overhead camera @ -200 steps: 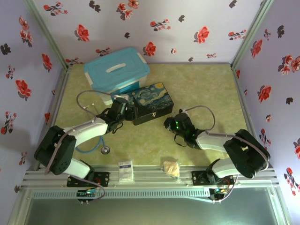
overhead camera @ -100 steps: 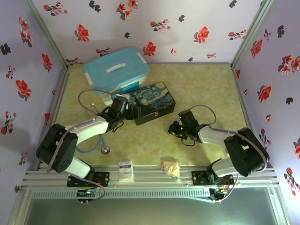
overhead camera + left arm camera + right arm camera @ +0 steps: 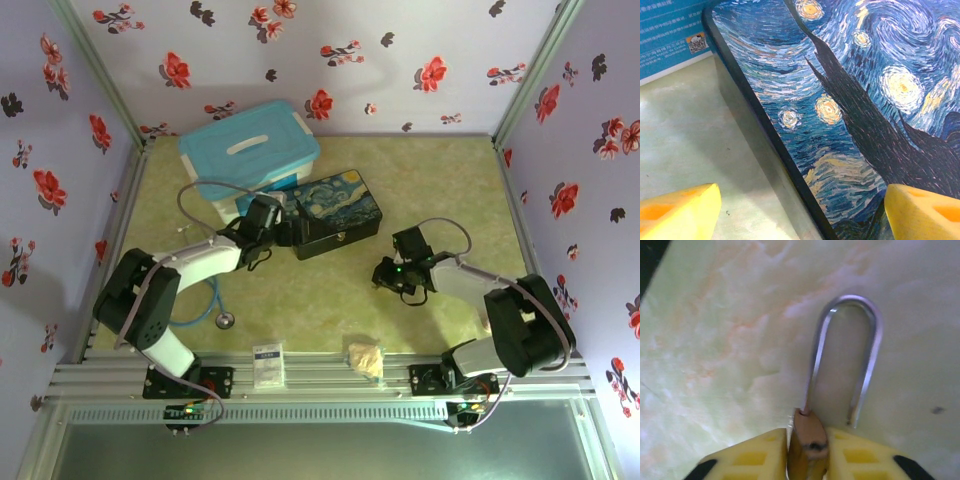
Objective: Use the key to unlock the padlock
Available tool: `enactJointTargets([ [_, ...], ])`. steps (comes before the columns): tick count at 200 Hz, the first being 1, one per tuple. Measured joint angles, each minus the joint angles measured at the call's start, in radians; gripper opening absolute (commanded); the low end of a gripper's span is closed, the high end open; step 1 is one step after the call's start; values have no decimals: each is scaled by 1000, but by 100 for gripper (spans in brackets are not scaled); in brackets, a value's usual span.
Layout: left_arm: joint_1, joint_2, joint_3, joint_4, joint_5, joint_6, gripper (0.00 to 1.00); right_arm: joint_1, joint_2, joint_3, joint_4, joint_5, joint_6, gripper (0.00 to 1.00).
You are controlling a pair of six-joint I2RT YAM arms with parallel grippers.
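Right jaws clamp the brass padlock [image 3: 808, 440], one shackle end free; left jaws stand released over the starry-night box [image 3: 865, 100].

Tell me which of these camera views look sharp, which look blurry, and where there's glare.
Right wrist: the padlock body is soft so near the lens, its shackle slightly blurred with a bright glint along the bend. Left wrist: the starry-night box is crisp, the yellow fingers out of focus. Top external: even light, soft shadows, no strong glare.
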Motion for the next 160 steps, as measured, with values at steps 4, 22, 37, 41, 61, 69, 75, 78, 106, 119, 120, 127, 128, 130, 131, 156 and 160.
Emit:
enactJointTargets([
  [4, 2, 0, 2, -3, 0, 0, 85, -3, -2, 1, -6, 0, -10, 30],
  [22, 7, 0, 15, -19, 0, 2, 85, -5, -5, 12, -37, 9, -28, 30],
  [37, 9, 0, 33, -36, 0, 8, 85, -6, -5, 20, -59, 20, -42, 30],
  [41, 9, 0, 37, -39, 0, 9, 85, -6, -5, 21, -64, 24, -46, 31],
  [61, 9, -3, 52, -51, 0, 15, 86, -8, -5, 36, -97, 48, -68, 33],
  [69, 9, -7, 54, -57, 0, 17, 86, -8, -5, 43, -112, 61, -76, 35],
  [75, 9, -10, 55, -62, 0, 19, 86, -8, -5, 50, -127, 72, -85, 37],
  [78, 9, -12, 55, -64, 0, 19, 86, -8, -5, 53, -134, 78, -88, 38],
  [106, 9, -48, 59, -104, 0, 32, 86, -10, -12, 86, -190, 127, -124, 51],
  [119, 9, -77, 66, -126, 0, 37, 86, -10, -29, 96, -211, 141, -136, 56],
  [120, 9, -79, 66, -127, 0, 37, 86, -10, -31, 97, -212, 144, -138, 56],
  [127, 9, -100, 70, -137, 0, 38, 86, -10, -45, 103, -222, 155, -144, 61],
  [128, 9, -103, 70, -139, 0, 38, 86, -10, -47, 103, -224, 156, -143, 62],
  [130, 9, -111, 70, -141, 0, 38, 87, -10, -51, 105, -226, 160, -142, 64],
  [131, 9, -116, 70, -142, 0, 38, 87, -10, -54, 106, -227, 162, -146, 66],
  [156, 9, -253, 68, -177, 3, 53, 100, -10, -138, 134, -252, 247, -178, 99],
  [160, 9, -278, 64, -177, -1, 48, 100, -10, -154, 138, -254, 266, -188, 99],
])
